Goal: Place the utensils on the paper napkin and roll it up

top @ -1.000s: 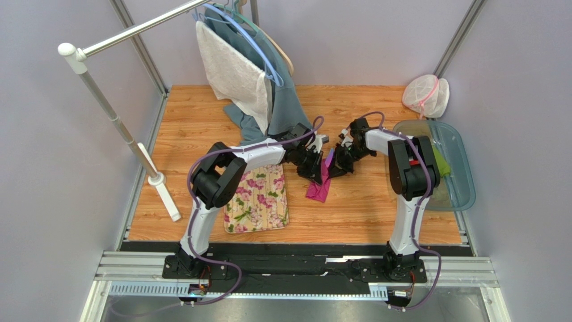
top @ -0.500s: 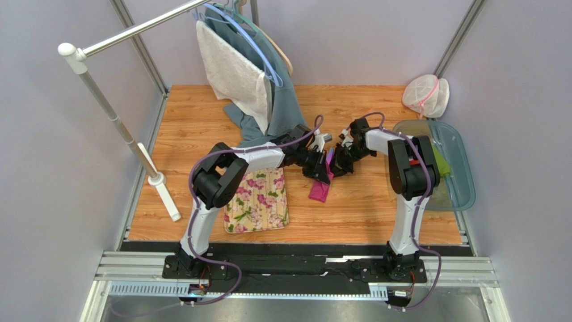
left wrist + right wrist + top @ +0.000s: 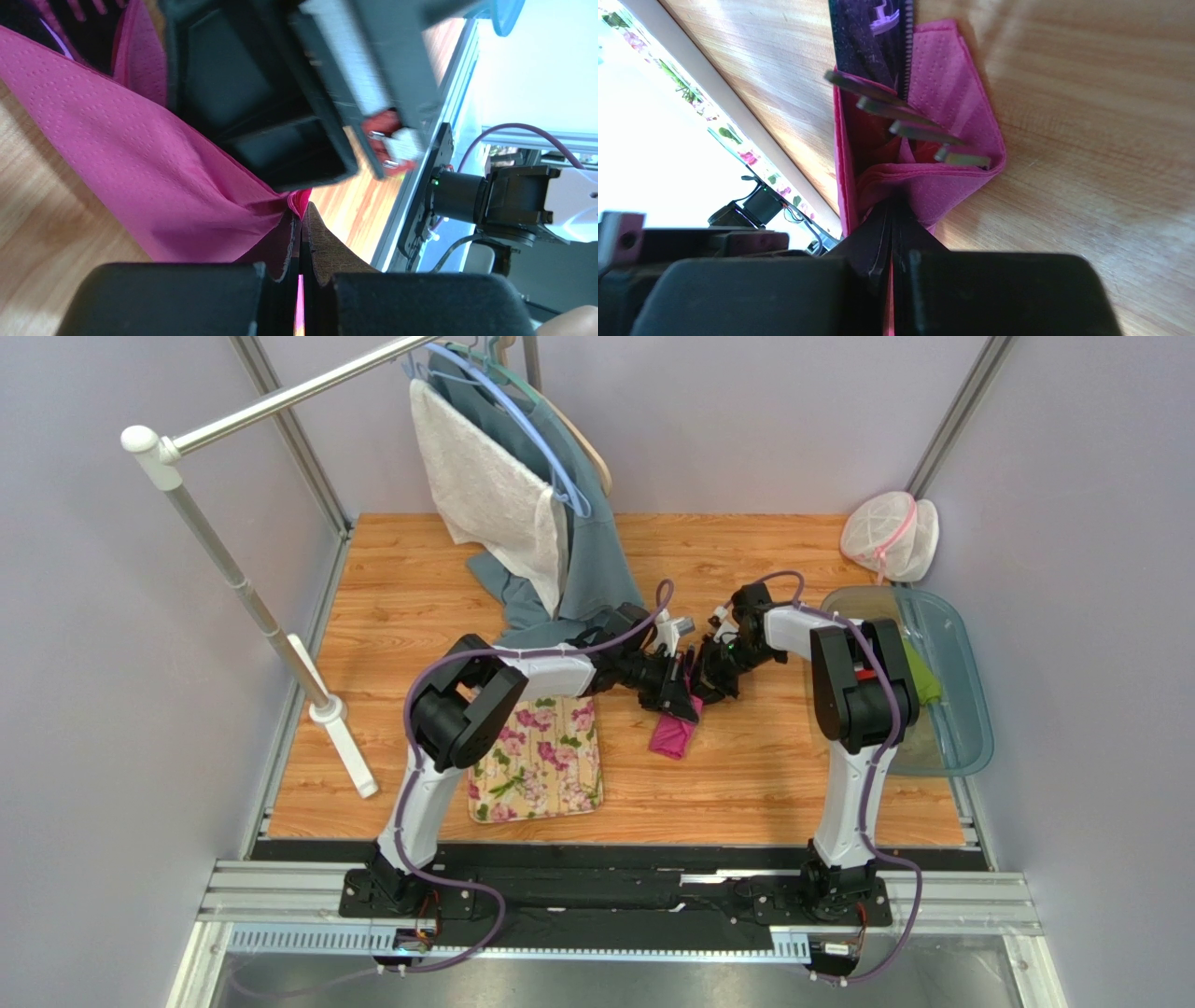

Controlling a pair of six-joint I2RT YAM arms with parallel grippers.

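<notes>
Your left claw (image 3: 302, 234) has its fingers pressed flat together with a fold of the pink napkin (image 3: 140, 168) caught between them, and the sheet slopes away from that pinch down towards the wooden bench (image 3: 786, 770). Your right claw (image 3: 892, 217) is likewise clamped tight on the napkin, gripping the crumpled edge nearest its own camera. In the right wrist view the napkin is folded over into a loose pocket lying on the wood, and the utensils (image 3: 906, 129) sit inside it. The four tines of a fork show side by side at the opening, and a shiny knife blade with a serrated edge sticks out beside them. From above, the two claws meet almost tip to tip over the middle of the bench. The upper end of the bundle is under them and its lower end rests on the wood. The bundle lies just right of the flowered mat (image 3: 540, 756) and clear of it. A grey-blue cloth (image 3: 596, 567) hangs from the rail behind your left arm.
</notes>
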